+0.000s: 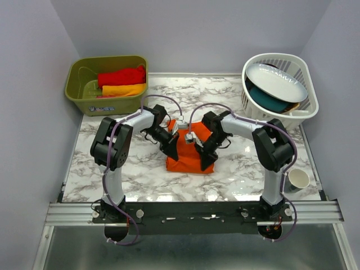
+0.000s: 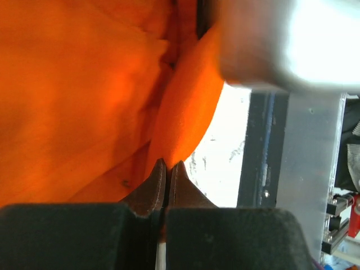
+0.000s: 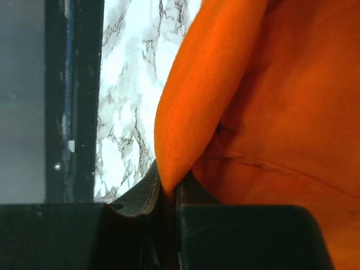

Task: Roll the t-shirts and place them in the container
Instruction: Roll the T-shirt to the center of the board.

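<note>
Three t-shirts, one tub, one basket, one cup.

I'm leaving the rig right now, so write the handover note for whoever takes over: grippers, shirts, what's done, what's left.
Left gripper: shut, apparently pinching a thin fold of the orange t-shirt.
Right gripper: shut on an edge fold of the same shirt.
Orange t-shirt: folded at mid-table between the two arms, not rolled.
Red t-shirt and yellow-orange t-shirt: bundled side by side in the olive-green bin at far left; whether they are rolled or only folded is unclear.
Left to do: roll the orange shirt.
</note>
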You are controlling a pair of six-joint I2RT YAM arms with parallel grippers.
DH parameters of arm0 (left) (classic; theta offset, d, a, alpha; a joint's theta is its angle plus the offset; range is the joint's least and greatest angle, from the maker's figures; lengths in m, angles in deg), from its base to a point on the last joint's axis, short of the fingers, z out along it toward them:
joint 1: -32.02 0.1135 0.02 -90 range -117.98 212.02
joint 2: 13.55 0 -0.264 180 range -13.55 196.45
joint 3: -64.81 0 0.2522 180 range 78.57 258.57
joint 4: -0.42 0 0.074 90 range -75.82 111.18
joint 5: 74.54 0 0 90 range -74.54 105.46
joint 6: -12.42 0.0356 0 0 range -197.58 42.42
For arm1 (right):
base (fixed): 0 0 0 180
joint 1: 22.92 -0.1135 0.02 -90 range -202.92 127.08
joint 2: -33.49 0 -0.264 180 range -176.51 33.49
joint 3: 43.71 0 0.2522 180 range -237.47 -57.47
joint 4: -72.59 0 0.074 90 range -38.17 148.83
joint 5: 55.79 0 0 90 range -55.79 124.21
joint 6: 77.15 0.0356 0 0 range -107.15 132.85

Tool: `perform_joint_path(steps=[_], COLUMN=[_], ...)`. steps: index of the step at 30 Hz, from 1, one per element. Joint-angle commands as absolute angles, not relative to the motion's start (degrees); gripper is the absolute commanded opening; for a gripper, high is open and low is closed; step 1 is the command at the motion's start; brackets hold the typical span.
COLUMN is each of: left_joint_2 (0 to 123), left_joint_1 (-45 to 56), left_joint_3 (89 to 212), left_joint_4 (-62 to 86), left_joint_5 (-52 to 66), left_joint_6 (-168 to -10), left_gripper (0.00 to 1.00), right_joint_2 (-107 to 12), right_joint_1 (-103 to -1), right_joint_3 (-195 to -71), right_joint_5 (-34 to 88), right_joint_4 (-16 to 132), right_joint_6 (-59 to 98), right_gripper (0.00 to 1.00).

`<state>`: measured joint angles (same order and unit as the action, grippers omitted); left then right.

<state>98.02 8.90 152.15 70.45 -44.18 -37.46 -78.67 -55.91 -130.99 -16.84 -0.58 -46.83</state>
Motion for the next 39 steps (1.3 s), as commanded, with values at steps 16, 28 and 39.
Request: perform_joint_path(steps=[16,28,39], left_joint_2=[64.87,50.34,54.91], left_joint_1=[4.36,-13.68,-17.46], left_joint_3=[132.47,105.03,103.26], left_joint_4=[38.54,12.43,11.26], left_joint_5=[-20.33,0.15,0.17], left_joint_6=[-40.07,-34.68,-26.35], left_gripper=[0.65,0.72,0.69], right_joint_2=[-105.37,-111.53,-112.85], right_joint_1=[-49.29,-49.37,-49.99], right_joint_3=[-150.89,-156.44,-157.49], right_joint_5=[-16.95,-15.98,-14.75], right_joint_4=[-21.93,-24.84,-24.48], right_joint_6=[-36.29,-30.92,-28.28], right_gripper=[0.08,0.08,0.09])
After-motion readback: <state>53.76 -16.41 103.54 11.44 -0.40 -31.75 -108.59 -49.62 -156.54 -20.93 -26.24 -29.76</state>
